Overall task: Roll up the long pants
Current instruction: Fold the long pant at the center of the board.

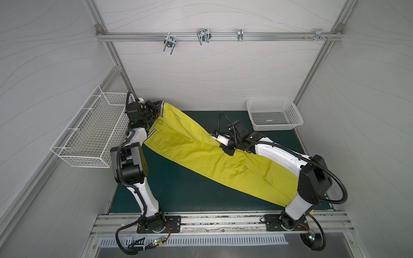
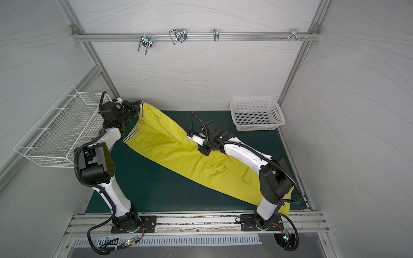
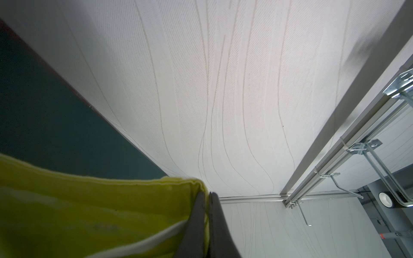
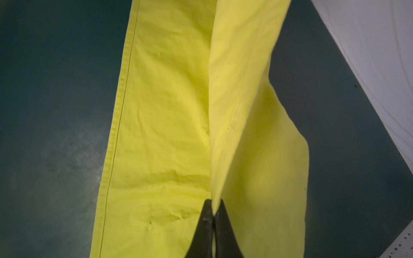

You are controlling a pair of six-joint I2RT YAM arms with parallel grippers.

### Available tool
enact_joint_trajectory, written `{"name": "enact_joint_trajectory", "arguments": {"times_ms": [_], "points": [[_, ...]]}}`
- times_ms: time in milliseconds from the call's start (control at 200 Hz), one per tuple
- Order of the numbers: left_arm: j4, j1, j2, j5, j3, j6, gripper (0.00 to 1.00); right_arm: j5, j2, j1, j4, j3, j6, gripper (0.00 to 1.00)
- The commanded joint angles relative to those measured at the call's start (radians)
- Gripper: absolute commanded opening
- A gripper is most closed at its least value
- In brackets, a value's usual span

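Green mat (image 1: 178, 189): long pants (image 1: 201, 154), white basket (image 1: 296, 115)

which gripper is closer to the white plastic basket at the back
Right. The right gripper pinches a fold of the long pants mid-table, diagonally in front of the plastic basket; the left gripper clamps the waistband beside the wire basket, across the table.

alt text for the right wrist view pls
The right gripper, shut, pinches a raised fold of the yellow-green long pants, which lie stretched over a dark green mat. A white wall shows in one corner.
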Motion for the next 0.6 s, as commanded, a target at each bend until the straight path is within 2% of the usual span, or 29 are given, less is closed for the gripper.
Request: {"name": "enact_joint_trajectory", "arguments": {"times_ms": [0, 100, 370, 595], "points": [[0.013, 0.111, -0.089, -0.119, -0.078, 0.023, 0.00, 0.167, -0.046, 0.088, -0.031, -0.052, 0.014, 0.00], [-0.012, 0.111, -0.111, -0.135, -0.101, 0.062, 0.00, 0.223, -0.029, 0.133, -0.045, -0.089, 0.067, 0.00], [0.003, 0.110, -0.153, -0.189, -0.197, 0.117, 0.00, 0.251, 0.089, 0.185, -0.082, -0.126, 0.227, 0.00], [0.040, 0.111, -0.178, -0.252, -0.274, 0.148, 0.00, 0.254, 0.195, 0.251, -0.140, -0.097, 0.305, 0.00]]}}
